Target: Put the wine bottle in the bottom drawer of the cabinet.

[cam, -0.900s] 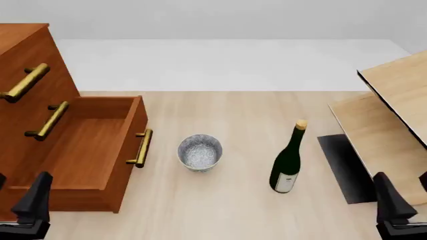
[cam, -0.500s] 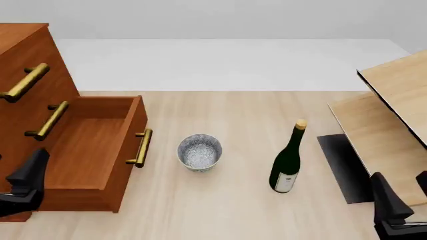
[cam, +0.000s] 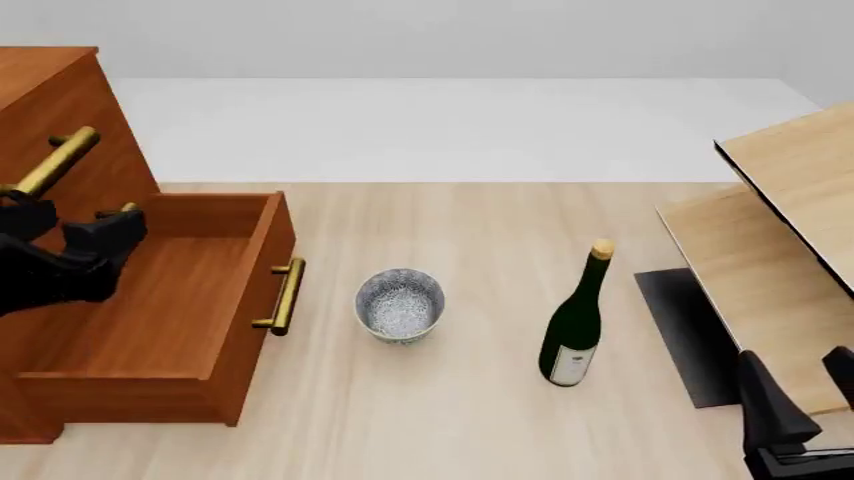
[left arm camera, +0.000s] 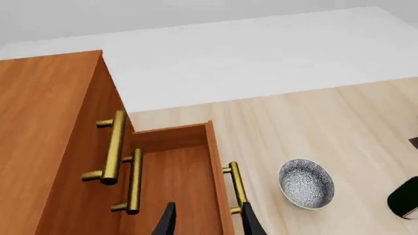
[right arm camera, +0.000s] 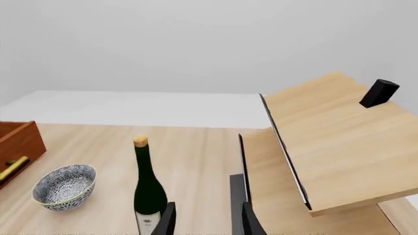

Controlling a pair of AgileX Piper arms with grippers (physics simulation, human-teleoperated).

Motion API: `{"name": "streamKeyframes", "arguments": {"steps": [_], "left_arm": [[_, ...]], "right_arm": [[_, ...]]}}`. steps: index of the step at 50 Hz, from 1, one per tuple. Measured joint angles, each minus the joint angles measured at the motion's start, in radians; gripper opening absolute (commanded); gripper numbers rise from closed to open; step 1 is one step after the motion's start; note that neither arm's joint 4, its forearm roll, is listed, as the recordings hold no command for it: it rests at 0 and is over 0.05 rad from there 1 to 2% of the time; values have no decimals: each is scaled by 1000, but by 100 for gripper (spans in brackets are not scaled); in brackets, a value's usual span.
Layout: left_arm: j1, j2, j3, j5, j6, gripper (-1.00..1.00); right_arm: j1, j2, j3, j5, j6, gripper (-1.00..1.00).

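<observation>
The wine bottle (cam: 575, 325) (right arm camera: 149, 188) stands upright on the table, right of centre, dark green with a tan top and a white label; only its edge (left arm camera: 405, 198) shows in the left wrist view. The reddish-brown cabinet (cam: 54, 110) (left arm camera: 46, 127) is at the left. Its bottom drawer (cam: 174, 310) (left arm camera: 173, 181) is pulled out and holds nothing. My left gripper (cam: 78, 222) (left arm camera: 207, 225) hovers open over the drawer's left side, holding nothing. My right gripper (cam: 805, 388) (right arm camera: 207, 220) is open at the near right, right of the bottle and apart from it.
A speckled grey bowl (cam: 399, 304) (left arm camera: 306, 182) (right arm camera: 64, 185) sits between the drawer's brass handle (cam: 280, 295) and the bottle. Pale light-wood furniture (cam: 781, 220) (right arm camera: 326, 147) with a dark base panel (cam: 687, 335) fills the right side, close to my right gripper.
My left gripper has moved from the near left corner forward and up, and now hangs over the open drawer. The right gripper has sunk slightly. Bottle and bowl have not moved.
</observation>
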Motion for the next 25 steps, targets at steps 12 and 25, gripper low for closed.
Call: {"name": "streamKeyframes", "arguments": {"steps": [12, 25], "left_arm": [[-66, 164, -78, 83, -7, 100], [-96, 308, -93, 82, -22, 100]], "right_arm": [[5, 0, 0, 8, 0, 100], [7, 0, 0, 13, 0, 100]]}}
